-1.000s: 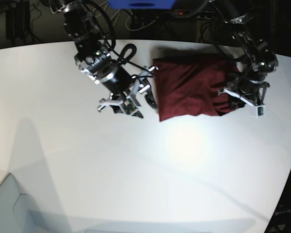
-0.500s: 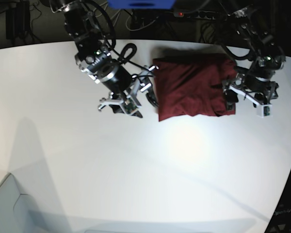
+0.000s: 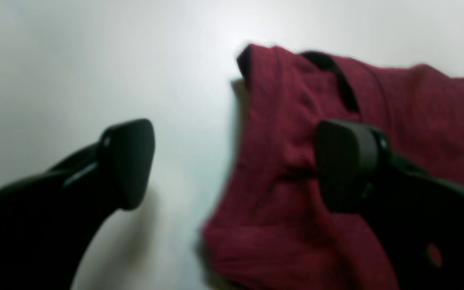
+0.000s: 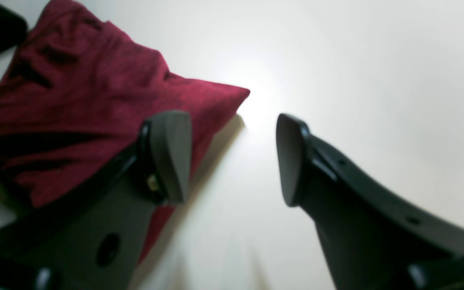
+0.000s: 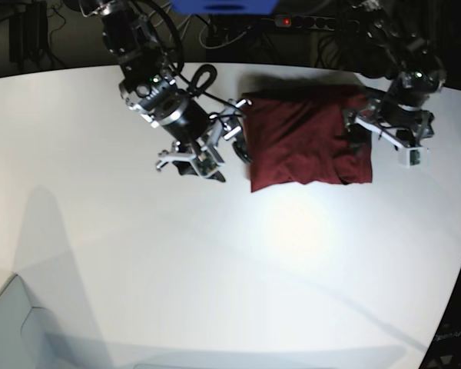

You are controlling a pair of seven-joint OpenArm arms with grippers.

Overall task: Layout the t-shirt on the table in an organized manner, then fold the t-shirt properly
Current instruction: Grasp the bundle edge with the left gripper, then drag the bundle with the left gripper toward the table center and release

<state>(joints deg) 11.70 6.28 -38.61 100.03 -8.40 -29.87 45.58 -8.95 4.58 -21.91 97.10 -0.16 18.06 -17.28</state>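
maroon cloth lies folded into a compact rectangle near the far edge of the table (image 5: 138, 261), and that shape explains where both arms sit: the t-shirt (image 5: 303, 142) looks already folded, so neither arm needs a hold on it. the left gripper (image 3: 232, 165) stands with its jaws spread wide, one finger over bare tabletop and the other over the shirt's edge, nothing between them; in the base view it hangs at the shirt's right side (image 5: 384, 138). the right gripper (image 4: 232, 157) is also parted and empty, one finger over the cloth's corner and the other above white surface; the base view puts it just beside the shirt's left edge (image 5: 196, 161). i judge the arms flank the bundle because each has let go of a side. the fold looks a little uneven, with a darker opening showing at one edge in the left wrist view. no container, bin or tray shows anywhere, so nothing is held inside anything; the shirt rests directly on the table.
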